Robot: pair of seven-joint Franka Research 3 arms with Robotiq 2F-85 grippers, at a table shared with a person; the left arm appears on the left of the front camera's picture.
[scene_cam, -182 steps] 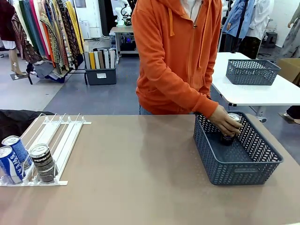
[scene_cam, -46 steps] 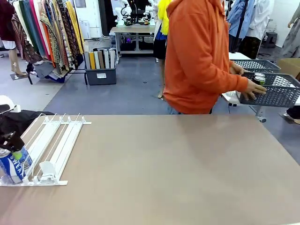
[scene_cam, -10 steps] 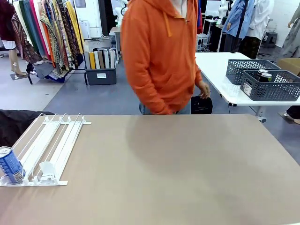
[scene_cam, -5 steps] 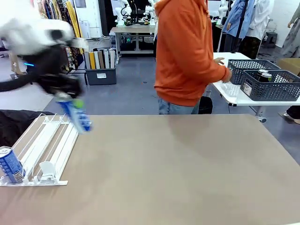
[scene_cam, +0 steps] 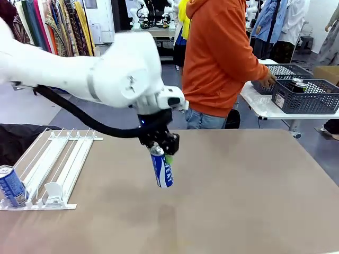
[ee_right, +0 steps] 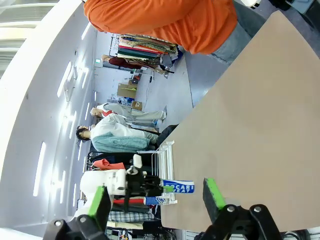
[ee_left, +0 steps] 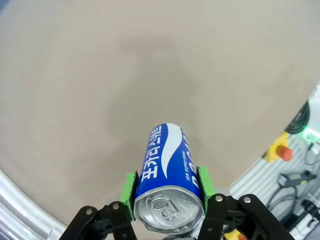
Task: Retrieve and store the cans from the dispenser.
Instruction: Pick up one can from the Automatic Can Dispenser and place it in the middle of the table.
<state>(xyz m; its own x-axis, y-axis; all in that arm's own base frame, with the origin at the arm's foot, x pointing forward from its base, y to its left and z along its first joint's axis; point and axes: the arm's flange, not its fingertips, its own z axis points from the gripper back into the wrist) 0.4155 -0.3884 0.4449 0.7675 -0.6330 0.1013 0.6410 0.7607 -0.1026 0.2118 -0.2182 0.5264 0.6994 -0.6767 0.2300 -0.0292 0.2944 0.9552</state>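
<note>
While the left gripper (scene_cam: 162, 155) clamps a blue can (scene_cam: 162, 172) by its top end, nothing stands btwn that can and the table (scene_cam: 238, 185) below the jaws: bare tan surface w/ a faint shadow. In the front view the can hangs slightly tilted, clear of the tabletop. Left wrist view: the same can (ee_left: 167, 160) sits btwn the green pads (ee_left: 131, 189), silver top toward the camera. The right gripper (ee_right: 156, 197) has its jaws spread wide, nothing btwn them; beyond them is the tabletop & far off the left arm (ee_right: 107, 182) w/ the can.

Well left of the left jaws, at the table's edge, lies the dispenser (scene_cam: 58, 159): white rails, a pusher tab (scene_cam: 53, 189) at its near end. A second blue can (scene_cam: 11, 185) stands at the near end of its leftmost lane.

Beyond the jaws, across the table, a person in an orange hoodie (scene_cam: 222, 53) has a hand (scene_cam: 267, 79) at a white table (scene_cam: 262, 106). Room behind: clothes racks, grey floor.

Far right of the jaws, on that white table, are 2 dark lattice baskets. The nearer basket (scene_cam: 304, 100) holds cans (scene_cam: 299, 84), count unclear. The other basket (scene_cam: 278, 71) is by the person's hand, contents hidden.
</note>
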